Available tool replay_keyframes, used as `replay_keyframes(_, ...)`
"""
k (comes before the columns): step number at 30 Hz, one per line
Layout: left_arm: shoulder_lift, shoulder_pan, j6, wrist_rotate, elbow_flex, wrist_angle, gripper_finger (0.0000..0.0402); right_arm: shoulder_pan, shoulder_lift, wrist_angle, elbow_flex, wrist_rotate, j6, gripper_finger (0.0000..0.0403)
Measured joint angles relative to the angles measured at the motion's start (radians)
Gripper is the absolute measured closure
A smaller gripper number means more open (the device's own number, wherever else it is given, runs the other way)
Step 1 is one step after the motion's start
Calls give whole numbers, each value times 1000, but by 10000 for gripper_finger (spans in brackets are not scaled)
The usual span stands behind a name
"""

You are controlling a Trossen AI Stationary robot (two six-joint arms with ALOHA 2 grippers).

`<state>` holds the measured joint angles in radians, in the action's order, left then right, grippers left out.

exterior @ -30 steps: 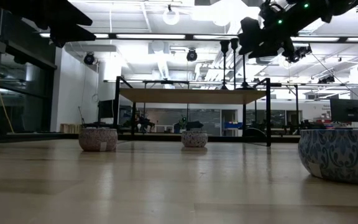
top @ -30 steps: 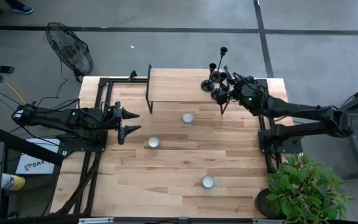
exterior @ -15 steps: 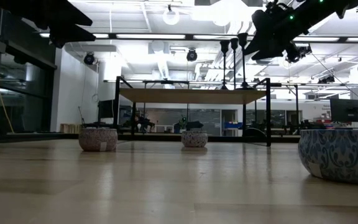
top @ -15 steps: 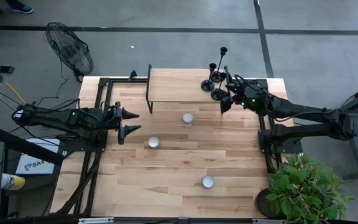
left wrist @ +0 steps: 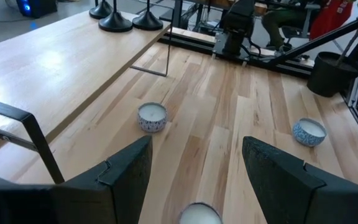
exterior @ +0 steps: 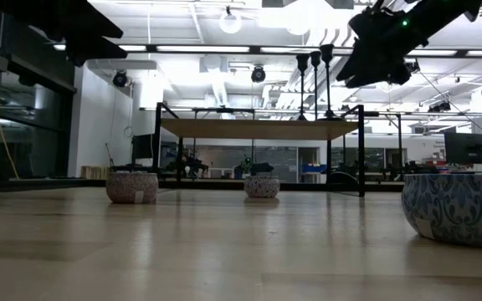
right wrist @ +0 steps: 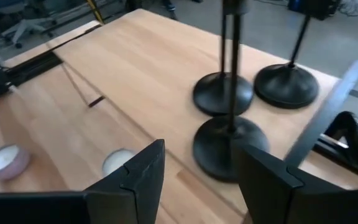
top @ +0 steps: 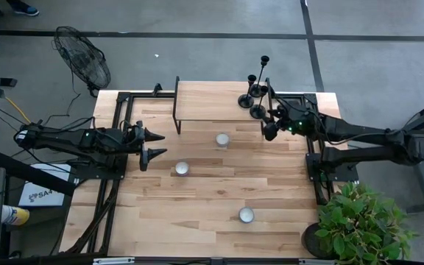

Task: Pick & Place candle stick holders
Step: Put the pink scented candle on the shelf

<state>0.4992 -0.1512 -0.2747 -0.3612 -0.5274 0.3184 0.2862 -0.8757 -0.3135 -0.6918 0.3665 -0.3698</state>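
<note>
All three candle stick holders (top: 258,92) now stand together on the raised wooden shelf (top: 212,99) at the far end of the table (top: 205,191), bunched at the shelf's right end. In the right wrist view we count three round bases: one nearest (right wrist: 230,144), two behind it (right wrist: 223,93) (right wrist: 286,85), close to one another, all upright.

What we note as changed: a second ago the right gripper (top: 271,126) sat right at the nearest holder; now it has drawn back toward its own side of the table and rides just off the shelf's edge. The holder stayed put. We read this as a placement just finished and the arm retreating.

Right jaws: partly open, nothing between them. The nearest stem (right wrist: 230,62) shows in line with the gap but farther off, untouched.

Left gripper (top: 152,142) waits at the table's left side, jaws also parted and empty, above the small candle cups (top: 182,168).

With three holders on the shelf, we judge the task done or nearly so.
</note>
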Motion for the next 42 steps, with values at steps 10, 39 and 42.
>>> replay_keyframes(10, 0, 0, -45, 1, 0, 32, 156, -120, 0, -30, 0, -99, 22, 222)
replay_keyframes(39, 380, 0, -10, 367, -1, 78, 156, -354, -1, -49, 0, -28, 64, 222)
replay_keyframes(42, 442, 0, 24, 388, -1, 53, 156, -360, -1, -49, 0, -28, 64, 222)
